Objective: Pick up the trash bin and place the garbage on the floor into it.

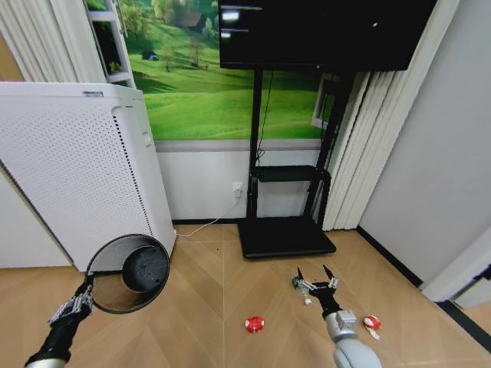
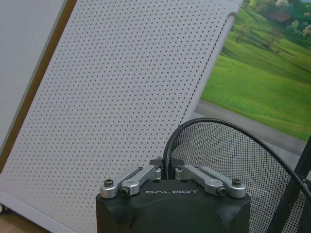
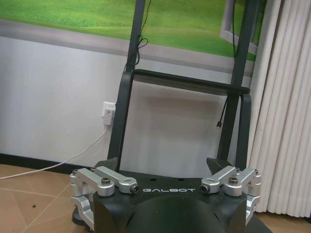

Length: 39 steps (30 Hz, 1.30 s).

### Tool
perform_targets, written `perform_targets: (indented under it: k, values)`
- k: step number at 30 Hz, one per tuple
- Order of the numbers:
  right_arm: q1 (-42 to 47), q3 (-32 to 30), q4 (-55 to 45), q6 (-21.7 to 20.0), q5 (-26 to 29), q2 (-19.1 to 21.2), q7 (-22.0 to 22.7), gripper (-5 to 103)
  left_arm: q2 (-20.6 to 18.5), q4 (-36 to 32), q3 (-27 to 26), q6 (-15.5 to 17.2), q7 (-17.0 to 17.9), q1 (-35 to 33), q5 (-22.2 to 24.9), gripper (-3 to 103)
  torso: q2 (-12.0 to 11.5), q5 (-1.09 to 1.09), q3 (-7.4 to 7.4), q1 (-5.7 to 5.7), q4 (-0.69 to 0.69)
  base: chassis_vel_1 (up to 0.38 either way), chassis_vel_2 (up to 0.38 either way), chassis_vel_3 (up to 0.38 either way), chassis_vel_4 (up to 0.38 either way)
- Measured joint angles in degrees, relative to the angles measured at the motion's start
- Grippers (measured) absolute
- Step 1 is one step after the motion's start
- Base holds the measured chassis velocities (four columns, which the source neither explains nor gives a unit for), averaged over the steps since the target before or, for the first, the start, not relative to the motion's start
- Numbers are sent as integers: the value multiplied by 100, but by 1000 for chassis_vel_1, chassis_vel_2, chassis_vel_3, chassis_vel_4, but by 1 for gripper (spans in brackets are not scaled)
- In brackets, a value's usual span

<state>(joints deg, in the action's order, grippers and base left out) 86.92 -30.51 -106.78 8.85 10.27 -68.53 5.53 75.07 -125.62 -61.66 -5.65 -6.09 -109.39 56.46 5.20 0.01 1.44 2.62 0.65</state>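
The trash bin (image 1: 130, 273), a round black wire-mesh basket, hangs tilted above the floor (image 1: 207, 307) at the lower left, its mouth facing me. My left gripper (image 1: 83, 294) is shut on its rim, and the left wrist view shows the jaws (image 2: 166, 171) pinching the black rim wire with the mesh (image 2: 233, 160) beyond. My right gripper (image 1: 314, 276) is open over the floor at centre right, nothing between its fingers (image 3: 164, 167). A small clear bottle with green (image 1: 294, 283) lies just beside it. Two red-and-white pieces of garbage lie on the floor, one (image 1: 255, 323) at centre, one (image 1: 372, 323) right of my arm.
A tall white perforated appliance (image 1: 77, 169) stands close behind the bin, also in the left wrist view (image 2: 121, 97). A black TV stand (image 1: 285, 234) with its base plate sits ahead, with a white cable (image 1: 201, 228) along the wall. Curtains and a grey wall (image 1: 430, 169) close in the right.
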Motion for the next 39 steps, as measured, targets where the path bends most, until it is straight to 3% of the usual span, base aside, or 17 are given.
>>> perform_targets:
  k: [12,26,28,32,34,35,37,39]
  values:
    - [-6,129,-15,28,-62,-61,12,100,179,64,90,14,167,-114,136,6,0,0,0,0,-1,50,40,-50,-54]
    - [-119,268,125,-52,-26,19,60,100,314,64,155,24,170,-116,167,6,0,-3,0,0,-1,226,226,-220,-237]
    - [-135,320,137,-159,37,47,96,100,347,64,168,29,174,-117,167,6,0,1,0,0,-2,294,319,-302,-314]
    - [-258,592,281,-839,438,337,181,100,432,45,209,32,179,-163,144,6,1,-5,-1,-1,-1,328,324,-321,-324]
    - [-429,778,489,-1218,593,551,170,100,477,24,217,27,175,-195,123,6,0,1,0,-1,-1,277,223,-238,-261]
    - [-429,778,489,-1218,593,551,170,100,477,24,217,27,175,-195,123,6,0,1,0,-1,-1,256,223,-201,-233]
    - [-622,951,672,-1719,1010,821,129,100,516,-12,219,17,166,-227,112,6,1,-3,-1,0,-1,100,55,-135,-133]
    - [-679,979,732,-1875,1168,896,98,100,527,-22,217,14,165,-233,109,6,0,-1,0,-1,-4,54,-2,-16,-81]
